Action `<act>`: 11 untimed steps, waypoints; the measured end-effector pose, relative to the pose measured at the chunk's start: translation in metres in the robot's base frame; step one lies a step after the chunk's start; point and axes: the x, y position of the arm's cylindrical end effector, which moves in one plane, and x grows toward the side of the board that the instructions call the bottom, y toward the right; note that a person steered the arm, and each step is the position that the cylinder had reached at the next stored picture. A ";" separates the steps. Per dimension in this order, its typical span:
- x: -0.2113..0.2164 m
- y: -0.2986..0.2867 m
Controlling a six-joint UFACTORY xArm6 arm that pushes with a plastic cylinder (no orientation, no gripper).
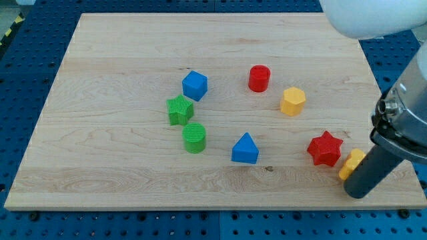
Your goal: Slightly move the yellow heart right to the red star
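Tip against yellow heart

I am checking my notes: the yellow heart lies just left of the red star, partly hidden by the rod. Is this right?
Not quite. The camera view shows the yellow heart just right of the red star, not left. It is indeed partly hidden by the rod.

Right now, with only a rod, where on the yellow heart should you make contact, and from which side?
I can only push. Meet the yellow heart on its lower-right side, where my tip already stands and hides it. The red star sits just up-left, so a short nudge from there should bring them together.
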 end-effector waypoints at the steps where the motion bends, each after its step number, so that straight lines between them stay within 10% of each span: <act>1: 0.000 -0.006; 11: -0.007 0.040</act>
